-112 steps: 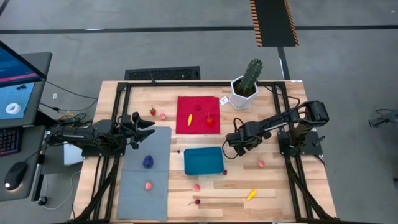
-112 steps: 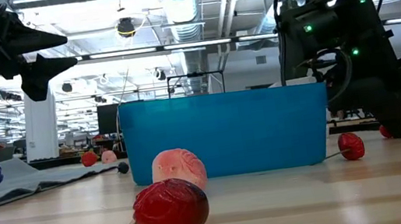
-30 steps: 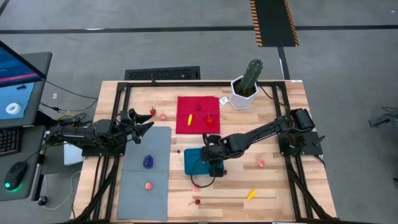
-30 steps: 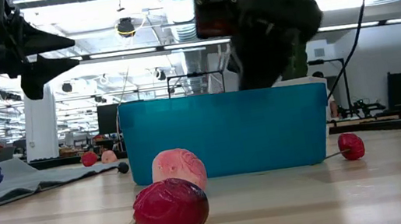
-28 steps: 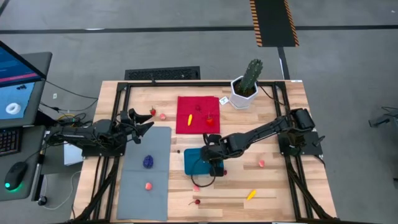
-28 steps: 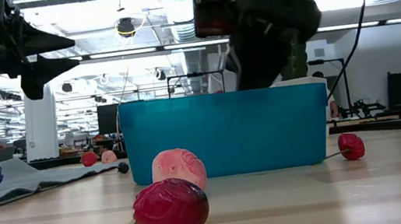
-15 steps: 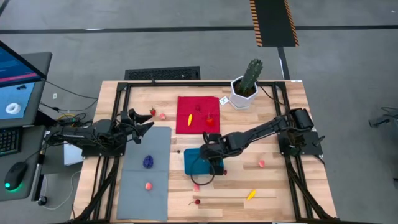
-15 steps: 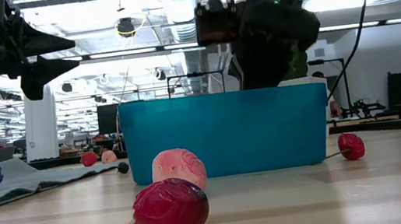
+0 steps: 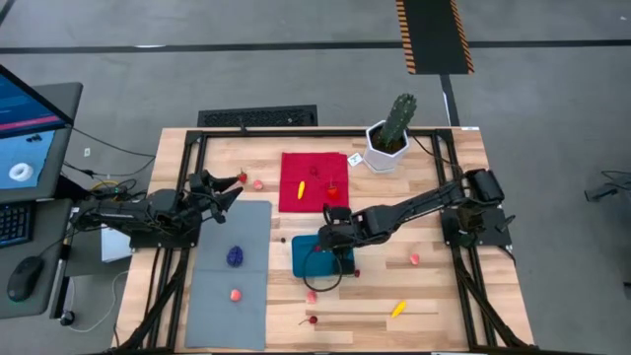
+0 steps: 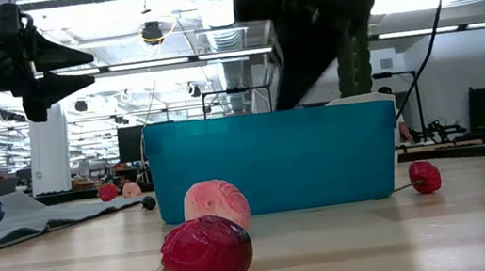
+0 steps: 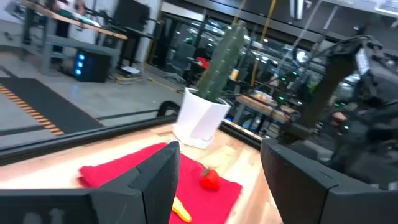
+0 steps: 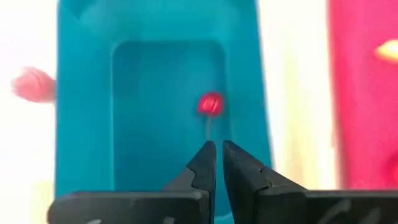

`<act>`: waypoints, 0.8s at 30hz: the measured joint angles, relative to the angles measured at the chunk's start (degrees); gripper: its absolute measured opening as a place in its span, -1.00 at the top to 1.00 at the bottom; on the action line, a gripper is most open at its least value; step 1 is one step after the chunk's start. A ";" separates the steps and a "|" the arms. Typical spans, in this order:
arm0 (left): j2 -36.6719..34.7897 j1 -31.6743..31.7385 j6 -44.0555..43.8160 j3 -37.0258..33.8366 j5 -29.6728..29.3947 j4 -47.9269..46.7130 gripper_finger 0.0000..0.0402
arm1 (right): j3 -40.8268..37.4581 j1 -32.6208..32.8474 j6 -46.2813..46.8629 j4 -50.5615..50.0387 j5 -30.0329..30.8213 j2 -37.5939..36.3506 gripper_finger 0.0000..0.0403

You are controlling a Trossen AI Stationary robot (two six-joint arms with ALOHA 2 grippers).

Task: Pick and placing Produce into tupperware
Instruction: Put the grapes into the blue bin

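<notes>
Cherry (image 12: 210, 104) lies inside the teal tupperware (image 12: 87, 124), just ahead of the right hand (image 12: 216, 152), whose fingers look parted by a sliver, pinching nothing. Left hand (image 9: 219, 185) waits spread above the wooden worktop (image 9: 434, 296) by the grey mat (image 9: 222, 306).

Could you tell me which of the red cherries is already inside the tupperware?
The cherry lying on the tupperware floor, just beyond the right gripper. The other cherries lie outside.
</notes>
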 joint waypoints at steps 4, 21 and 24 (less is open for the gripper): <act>0.00 -0.01 2.59 0.00 2.67 0.00 -0.07 | 0.05 0.20 -1.79 0.99 2.80 -5.94 0.74; -0.22 -0.02 5.82 0.02 10.38 3.21 -0.07 | -13.59 11.95 -3.70 10.15 18.25 -44.02 0.74; -0.24 -0.02 5.86 0.02 10.40 3.21 -0.07 | -19.41 15.65 -3.61 14.90 18.98 -49.31 0.74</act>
